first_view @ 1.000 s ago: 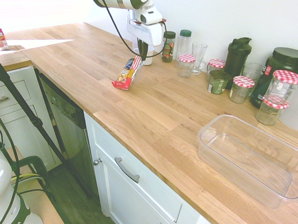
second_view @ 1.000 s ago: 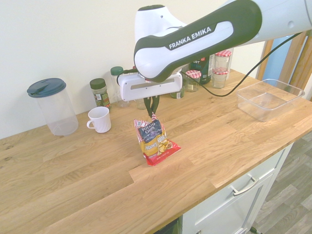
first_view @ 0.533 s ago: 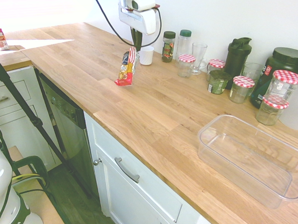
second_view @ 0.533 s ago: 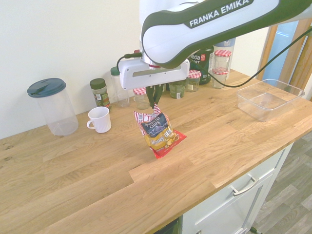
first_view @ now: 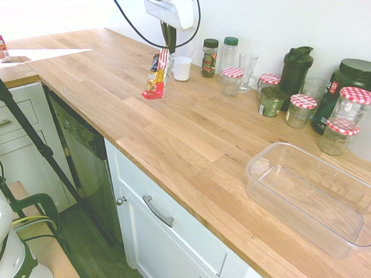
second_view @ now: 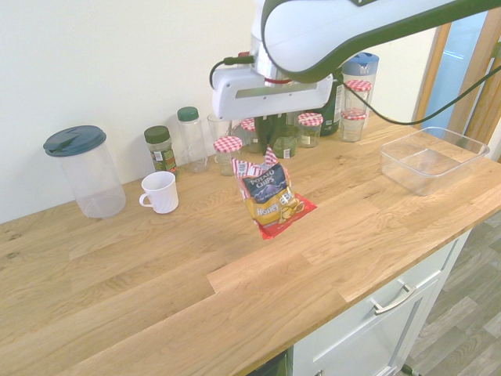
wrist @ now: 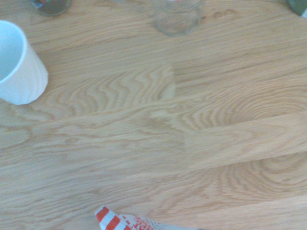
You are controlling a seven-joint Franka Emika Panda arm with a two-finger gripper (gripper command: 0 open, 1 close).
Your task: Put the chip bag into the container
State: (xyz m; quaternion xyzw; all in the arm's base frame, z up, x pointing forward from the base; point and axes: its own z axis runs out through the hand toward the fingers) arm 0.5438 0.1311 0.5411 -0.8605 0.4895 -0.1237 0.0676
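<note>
dangling chip bag [second_view: 272, 196] (below pincer [second_view: 269, 146])

Kitchen — wooden worktop [first_view: 180, 152], white cupboards [first_view: 171, 230]

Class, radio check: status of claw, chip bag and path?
Claw shut on chip bag, by its striped end. Bag hanging above counter, outside clear tub. Nothing seen standing between bag and tub.
</note>
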